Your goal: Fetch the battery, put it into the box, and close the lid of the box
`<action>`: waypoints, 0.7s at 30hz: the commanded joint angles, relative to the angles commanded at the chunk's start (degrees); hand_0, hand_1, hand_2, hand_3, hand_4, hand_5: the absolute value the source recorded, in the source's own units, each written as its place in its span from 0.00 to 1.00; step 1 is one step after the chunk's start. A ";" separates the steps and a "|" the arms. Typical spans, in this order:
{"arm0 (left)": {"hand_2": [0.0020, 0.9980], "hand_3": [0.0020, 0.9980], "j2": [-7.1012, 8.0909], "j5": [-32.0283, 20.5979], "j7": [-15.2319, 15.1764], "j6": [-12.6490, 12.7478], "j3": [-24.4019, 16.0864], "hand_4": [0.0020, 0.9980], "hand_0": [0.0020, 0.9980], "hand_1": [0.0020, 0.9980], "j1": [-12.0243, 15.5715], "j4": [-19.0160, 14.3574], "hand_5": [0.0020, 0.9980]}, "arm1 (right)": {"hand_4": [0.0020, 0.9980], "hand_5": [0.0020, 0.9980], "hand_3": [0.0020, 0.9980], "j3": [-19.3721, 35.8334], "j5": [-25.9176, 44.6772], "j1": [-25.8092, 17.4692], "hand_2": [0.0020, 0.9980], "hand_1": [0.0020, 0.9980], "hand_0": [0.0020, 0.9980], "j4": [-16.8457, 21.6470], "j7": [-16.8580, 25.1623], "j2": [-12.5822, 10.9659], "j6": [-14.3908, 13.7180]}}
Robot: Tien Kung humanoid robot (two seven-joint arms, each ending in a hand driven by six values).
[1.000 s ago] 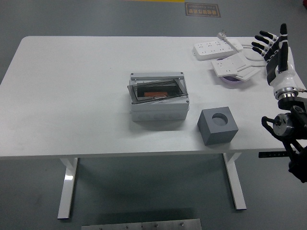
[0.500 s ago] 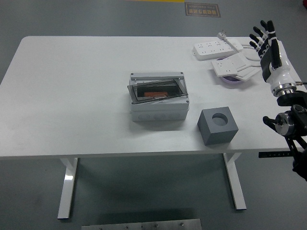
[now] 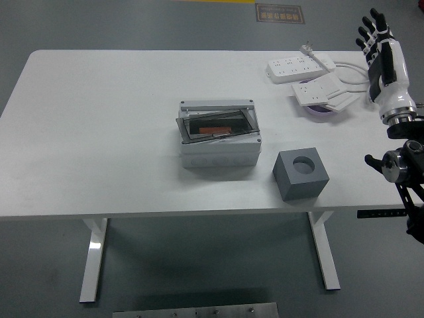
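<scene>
**Right hand raised at the table's far right corner, box lid resting askew**

Near the front edge of the white table (image 3: 99, 132), right of centre, a grey block (image 3: 301, 173) with a round hole in its top is seen. Just left of it and slightly farther back, the grey box (image 3: 218, 142) is placed around the middle of the table; its dark transparent lid (image 3: 217, 126) is laid tilted over the opening, not seated flush. An orange-red object, possibly the battery (image 3: 215, 131), is glimpsed through the lid inside the box. Toward the far right corner, two white power strips (image 3: 301, 66) and a purple-rimmed disc (image 3: 322, 110) are gathered. At the far right corner, the right hand (image 3: 384, 56) is held upright, fingers (image 3: 371, 30) extended and spread, nothing grasped.
</scene>
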 joint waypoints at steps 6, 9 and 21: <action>0.64 0.67 -0.12 0.00 -0.10 0.17 0.00 0.79 0.45 0.64 0.00 0.01 0.95 | 1.00 1.00 1.00 -0.68 0.54 -0.13 0.92 0.85 0.87 -0.10 -0.24 0.05 0.15; 0.64 0.67 -0.19 -0.14 -0.20 0.34 0.05 0.80 0.45 0.64 -0.03 0.04 0.96 | 1.00 1.00 1.00 -1.20 0.56 -0.17 0.90 0.82 0.83 -0.14 -0.79 0.18 0.62; 0.64 0.68 -0.21 -0.76 -0.32 0.85 0.31 0.80 0.45 0.64 -0.10 0.06 0.97 | 1.00 1.00 1.00 -3.45 0.30 0.24 0.91 0.84 0.85 -0.64 -2.34 0.32 1.44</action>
